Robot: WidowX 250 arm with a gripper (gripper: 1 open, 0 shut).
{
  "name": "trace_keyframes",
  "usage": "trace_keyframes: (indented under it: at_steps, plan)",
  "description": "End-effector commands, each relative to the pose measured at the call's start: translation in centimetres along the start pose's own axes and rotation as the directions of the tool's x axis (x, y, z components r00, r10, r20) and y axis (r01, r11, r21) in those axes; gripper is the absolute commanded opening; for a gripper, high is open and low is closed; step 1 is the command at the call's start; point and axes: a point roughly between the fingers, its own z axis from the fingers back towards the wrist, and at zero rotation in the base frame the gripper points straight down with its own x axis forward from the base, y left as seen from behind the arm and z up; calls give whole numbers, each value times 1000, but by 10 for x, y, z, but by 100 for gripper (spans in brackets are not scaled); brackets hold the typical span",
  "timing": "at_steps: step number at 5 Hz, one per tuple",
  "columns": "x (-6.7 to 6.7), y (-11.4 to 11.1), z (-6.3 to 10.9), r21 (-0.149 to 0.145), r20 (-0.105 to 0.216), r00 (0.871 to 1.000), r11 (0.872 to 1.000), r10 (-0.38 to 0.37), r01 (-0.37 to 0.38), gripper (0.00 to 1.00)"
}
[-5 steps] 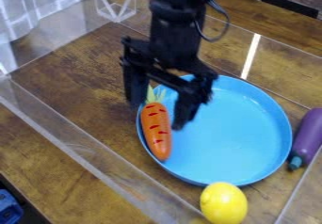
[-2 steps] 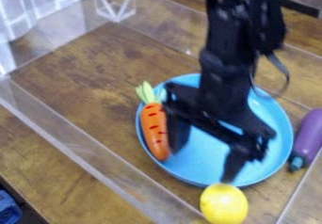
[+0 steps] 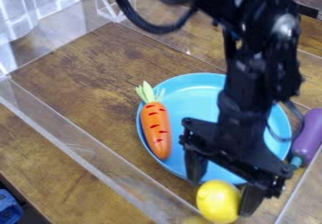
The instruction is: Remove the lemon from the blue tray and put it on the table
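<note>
The lemon (image 3: 216, 202) is small and bright yellow and lies at the near rim of the blue tray (image 3: 199, 96); I cannot tell whether it rests on the rim or on the table (image 3: 75, 87) just outside it. My black gripper (image 3: 229, 183) points down right over the lemon and is open. One finger (image 3: 198, 165) stands to the lemon's left and the other to its right, and nothing is gripped. The arm hides the right half of the tray.
An orange carrot (image 3: 154, 129) with green leaves lies on the tray's left side. A purple eggplant (image 3: 310, 134) lies on the table off the tray's right rim. Clear acrylic walls (image 3: 63, 162) run along the near and left sides.
The arm has swung from above the carrot toward the near right and come down, so the open gripper now hangs over the lemon. The lemon, carrot and tray have stayed put.
</note>
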Motion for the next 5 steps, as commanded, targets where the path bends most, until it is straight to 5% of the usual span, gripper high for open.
trace_keyframes:
  at_steps: [1, 2, 3, 5]
  plan:
    - [0, -5, -1, -12, 22, 999, 999, -29, 29, 100]
    - [2, -6, -8, -12, 18, 999, 999, -48, 49, 100]
    - [6, -6, -11, -12, 16, 998, 998, -64, 64, 0]
    - [11, -10, -13, -17, 21, 996, 996, -83, 84, 0]
